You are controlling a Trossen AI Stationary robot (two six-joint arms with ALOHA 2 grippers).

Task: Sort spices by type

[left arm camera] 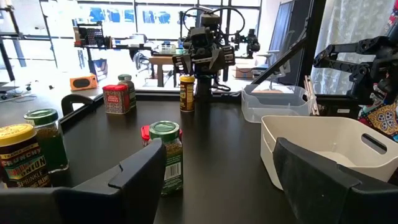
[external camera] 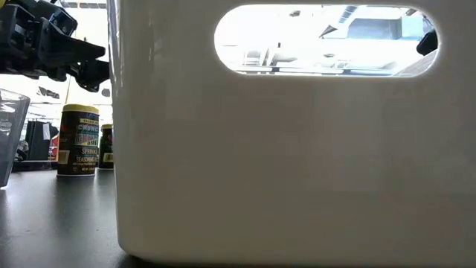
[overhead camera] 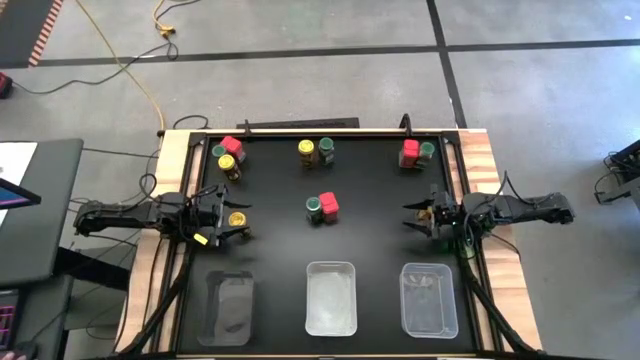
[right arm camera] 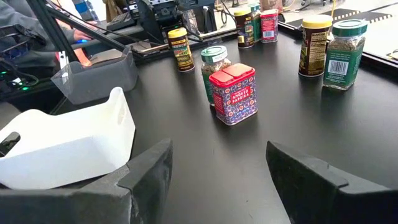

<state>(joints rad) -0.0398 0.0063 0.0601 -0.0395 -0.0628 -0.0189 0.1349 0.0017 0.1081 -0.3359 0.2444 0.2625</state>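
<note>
The spices are small dark jars standing upright on the black mat. One yellow-lidded jar (overhead camera: 237,219) stands under my open left gripper (overhead camera: 246,222), which hovers above it (external camera: 82,59) without touching. Another yellow-lidded jar (left arm camera: 186,93) stands below and just to the far side of my open right gripper (overhead camera: 408,218), which holds nothing between its fingers (right arm camera: 217,180). A green-lidded jar (overhead camera: 314,208) and a red square-lidded jar (overhead camera: 329,205) stand together mid-table. Along the far edge stand red, green and yellow jars (overhead camera: 228,155) at the left, a yellow and green pair (overhead camera: 316,150) in the middle, and a red and green pair (overhead camera: 418,152) at the right.
Three rectangular trays line the near edge: a clear one (overhead camera: 228,305) at left, a whitish one (overhead camera: 330,298) in the middle and a clear one (overhead camera: 428,298) at right. The middle tray's wall (external camera: 282,164) blocks most of the low view. Bare mat lies between the jar groups.
</note>
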